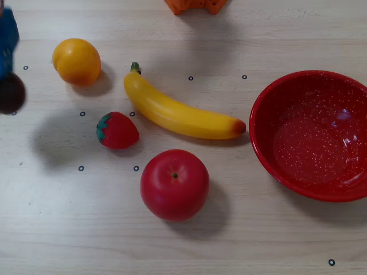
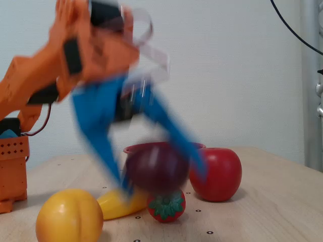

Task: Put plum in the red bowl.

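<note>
The plum point(image 2: 157, 167), dark purple and motion-blurred, sits between the two blue fingers of my gripper point(image 2: 161, 179) and hangs above the table. In the overhead view the plum point(image 1: 10, 93) is at the far left edge, with a blue finger point(image 1: 7, 34) above it. The red speckled bowl point(image 1: 269, 112) stands empty at the right of the overhead view, far from the plum. In the fixed view only the bowl's rim point(image 2: 133, 148) shows behind the gripper.
An orange point(image 1: 76, 61), a banana point(image 1: 178, 113), a strawberry point(image 1: 117, 130) and a big red apple point(image 1: 174, 184) lie between the plum and the bowl. The orange arm base point(image 2: 12, 166) stands at the left of the fixed view.
</note>
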Motion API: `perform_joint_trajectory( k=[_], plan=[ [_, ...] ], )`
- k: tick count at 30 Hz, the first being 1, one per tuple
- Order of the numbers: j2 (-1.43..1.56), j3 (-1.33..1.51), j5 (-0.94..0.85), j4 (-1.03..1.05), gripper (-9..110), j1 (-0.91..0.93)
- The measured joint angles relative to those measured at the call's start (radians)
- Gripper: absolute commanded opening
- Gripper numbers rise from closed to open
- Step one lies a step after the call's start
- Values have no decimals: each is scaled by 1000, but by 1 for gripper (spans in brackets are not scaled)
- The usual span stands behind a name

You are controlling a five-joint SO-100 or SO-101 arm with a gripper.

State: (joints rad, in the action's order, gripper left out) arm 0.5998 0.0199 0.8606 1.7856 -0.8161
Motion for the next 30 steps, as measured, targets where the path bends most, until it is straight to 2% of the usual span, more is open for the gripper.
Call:
perform_joint_trajectory(
  k=[5,21,25,30],
  plan=[
    [229,37,-190,2,0,109],
    [936,683,-718,-135,0,615],
    [1131,916,-851,-238,0,762],
    [1413,1298,-882,-385,0,976]
  ],
)
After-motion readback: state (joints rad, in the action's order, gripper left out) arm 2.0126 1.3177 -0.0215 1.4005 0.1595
